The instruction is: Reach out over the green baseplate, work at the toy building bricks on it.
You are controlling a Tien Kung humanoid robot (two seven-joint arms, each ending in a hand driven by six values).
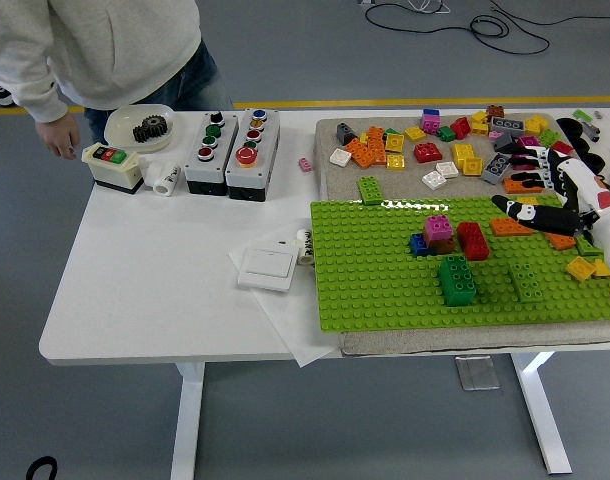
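1. Over the right part of the green baseplate (385, 270), the right hand (550, 195) reaches in from the right edge, fingers spread wide and holding nothing; the lowest finger points left, toward the orange brick (510, 226).
2. Bricks fixed on the plate: red brick (472, 240) touching a pink brick (438, 228) stacked on a brown one, dark green brick (457, 279) nearer, flat green brick (528, 282) to its right. Loose bricks crowd the grey mat (330, 135) beyond the plate's far edge.
3. Risk: splayed fingers sweep low and knock the orange brick, or the yellow brick (580, 267) by the wrist, off their studs.
4. Risk: the forearm drags through the loose pile on the far side and scatters pieces.
5. Risk: pressing sideways shifts the baseplate on its mat, which reaches the near table edge.
6. Left hand not in view. A person (95, 50) stands at the far left corner, one hand near the switch box (113, 167), well apart from the work.
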